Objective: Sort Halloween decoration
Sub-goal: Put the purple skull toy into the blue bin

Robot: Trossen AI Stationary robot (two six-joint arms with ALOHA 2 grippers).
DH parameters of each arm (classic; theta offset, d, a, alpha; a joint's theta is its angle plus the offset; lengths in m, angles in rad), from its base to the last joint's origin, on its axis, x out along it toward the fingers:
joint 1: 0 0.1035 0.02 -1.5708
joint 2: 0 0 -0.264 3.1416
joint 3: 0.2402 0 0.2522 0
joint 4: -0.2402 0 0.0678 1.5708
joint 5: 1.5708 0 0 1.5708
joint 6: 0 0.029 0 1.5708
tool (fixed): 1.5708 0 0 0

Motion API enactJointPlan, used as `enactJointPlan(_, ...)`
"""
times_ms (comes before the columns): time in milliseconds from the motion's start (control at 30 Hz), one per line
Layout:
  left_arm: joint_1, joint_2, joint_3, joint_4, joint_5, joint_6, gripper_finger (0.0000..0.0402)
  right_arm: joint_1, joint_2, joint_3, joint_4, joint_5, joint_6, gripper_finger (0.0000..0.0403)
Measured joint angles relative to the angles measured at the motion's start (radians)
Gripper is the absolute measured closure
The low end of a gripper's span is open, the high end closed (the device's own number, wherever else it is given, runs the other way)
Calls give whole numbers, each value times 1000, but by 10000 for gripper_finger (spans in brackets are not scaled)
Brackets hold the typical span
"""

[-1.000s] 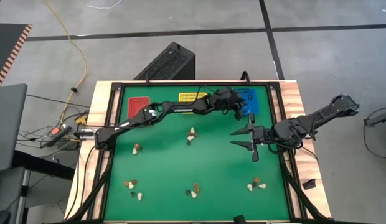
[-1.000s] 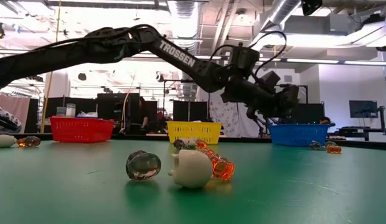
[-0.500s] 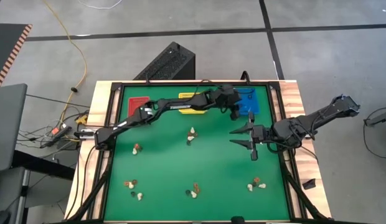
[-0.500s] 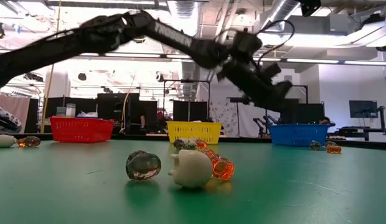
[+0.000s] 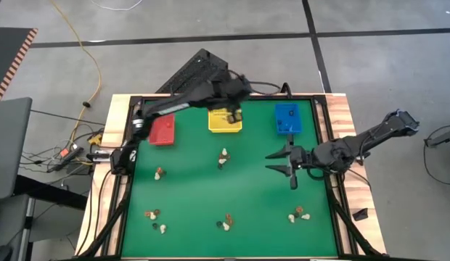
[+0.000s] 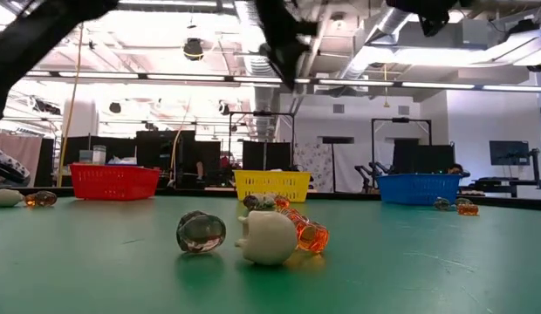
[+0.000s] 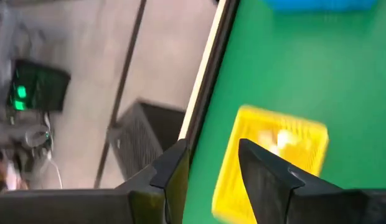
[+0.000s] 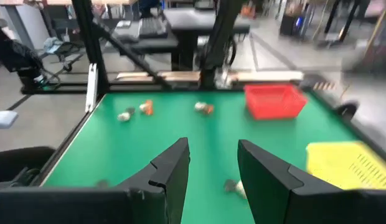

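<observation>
Red bin (image 5: 162, 130), yellow bin (image 5: 225, 119), blue bin (image 5: 287, 118), green table (image 5: 247, 196)

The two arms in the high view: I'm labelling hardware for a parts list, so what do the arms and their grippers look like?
Both arms are dark, slim and jointed. The right gripper ends in two tapered, pointed black fingers. The left gripper has the same dark wedge-shaped fingers, seen in its wrist view. A dark cable loops near the left arm's far end.

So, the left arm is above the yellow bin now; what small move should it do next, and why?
Probably bring the left tool to the nearest trinket cluster on the mat. Its fingers stand apart with nothing between them, above the yellow bin, and several clusters are not yet sorted.
</observation>
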Motion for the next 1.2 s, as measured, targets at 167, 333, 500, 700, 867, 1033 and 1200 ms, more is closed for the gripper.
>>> enactJointPlan(167,-8,-155,0,-230,-3,-131,286,42,98,0,-88,0,217,235)
enactJointPlan(333,-52,-288,0,-405,-10,-232,303,87,188,0,-315,53,587,235)
enactJointPlan(500,-176,-406,-22,-477,-28,-338,317,114,269,0,-557,284,970,235)
enactJointPlan(700,-427,-600,-270,-438,-199,-438,324,114,375,0,-741,446,1389,235)
enactJointPlan(867,-633,-819,-672,-221,-429,-538,325,71,483,0,-869,464,1594,235)
enactJointPlan(1033,-737,-1023,-1106,189,-484,-509,325,-1,570,0,-897,397,1654,235)
enactJointPlan(1200,-752,-1175,-1426,587,-412,-407,325,-62,622,0,-906,346,1656,235)
